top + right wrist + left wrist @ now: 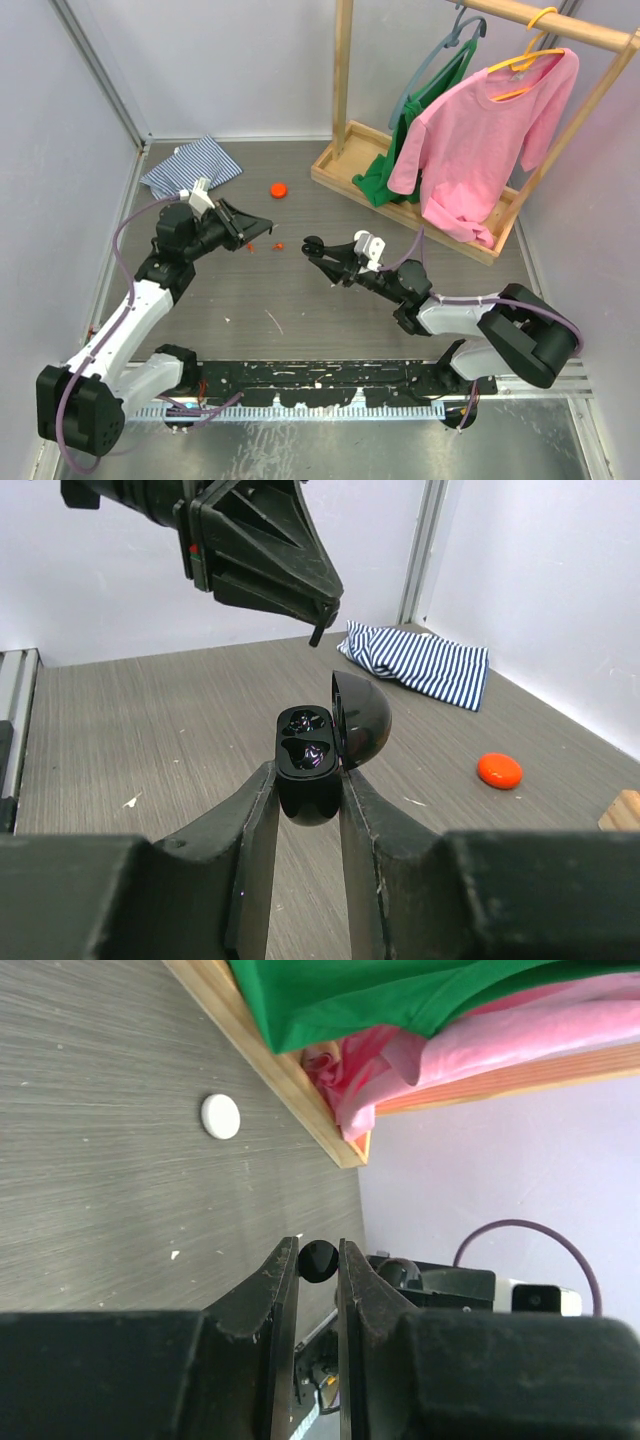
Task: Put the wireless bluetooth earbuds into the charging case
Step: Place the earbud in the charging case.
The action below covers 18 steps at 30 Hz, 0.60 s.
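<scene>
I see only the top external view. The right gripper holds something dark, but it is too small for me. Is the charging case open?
Observer: Yes. In the right wrist view the charging case sits between the fingers of the right gripper, and its lid is swung up.
Operator: And on the other side, is anything carried?
Observer: In the left wrist view a small round black earbud fills the narrow gap at the tips of the left gripper; it looks pinched there.

black charging case (310, 765), blue-and-white striped cloth (420, 665), orange puck (499, 770), pink shirt (480, 130).
</scene>
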Available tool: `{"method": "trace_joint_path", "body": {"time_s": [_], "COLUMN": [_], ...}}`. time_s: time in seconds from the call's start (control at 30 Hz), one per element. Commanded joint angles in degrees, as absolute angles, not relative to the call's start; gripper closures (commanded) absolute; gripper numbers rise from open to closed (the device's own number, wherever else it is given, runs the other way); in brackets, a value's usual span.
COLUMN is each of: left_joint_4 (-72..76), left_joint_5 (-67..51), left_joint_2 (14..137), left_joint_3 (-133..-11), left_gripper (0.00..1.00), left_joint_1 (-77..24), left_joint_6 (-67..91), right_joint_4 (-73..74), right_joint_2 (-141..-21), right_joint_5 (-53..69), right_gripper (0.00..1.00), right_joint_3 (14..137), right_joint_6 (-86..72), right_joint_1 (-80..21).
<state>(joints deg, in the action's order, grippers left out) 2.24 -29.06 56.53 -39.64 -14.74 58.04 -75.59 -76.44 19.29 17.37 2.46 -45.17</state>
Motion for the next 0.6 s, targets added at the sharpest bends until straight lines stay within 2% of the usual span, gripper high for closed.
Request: {"method": "trace_joint_path", "body": {"time_s": [0.0, 0.57], "left_joint_4": [11.8, 17.4], "left_joint_5": [-28.5, -31.8], "left_joint_2": [53.2, 50.8], "left_joint_3": [-39.1, -37.9], "left_gripper": [0.94, 0.94], "left_joint_1": [-16.1, -23.0], "left_joint_6": [63.2, 66.6], "right_joint_4": [-82.2, -88.2], "right_joint_2": [-77.3, -80.4], "right_joint_5": [18.1, 19.4], "right_gripper": [0.86, 0.86], "right_joint_3": [19.8, 20.1], "right_joint_6": [2.1, -0.1], "right_joint_1": [-45.5, -45.5]}}
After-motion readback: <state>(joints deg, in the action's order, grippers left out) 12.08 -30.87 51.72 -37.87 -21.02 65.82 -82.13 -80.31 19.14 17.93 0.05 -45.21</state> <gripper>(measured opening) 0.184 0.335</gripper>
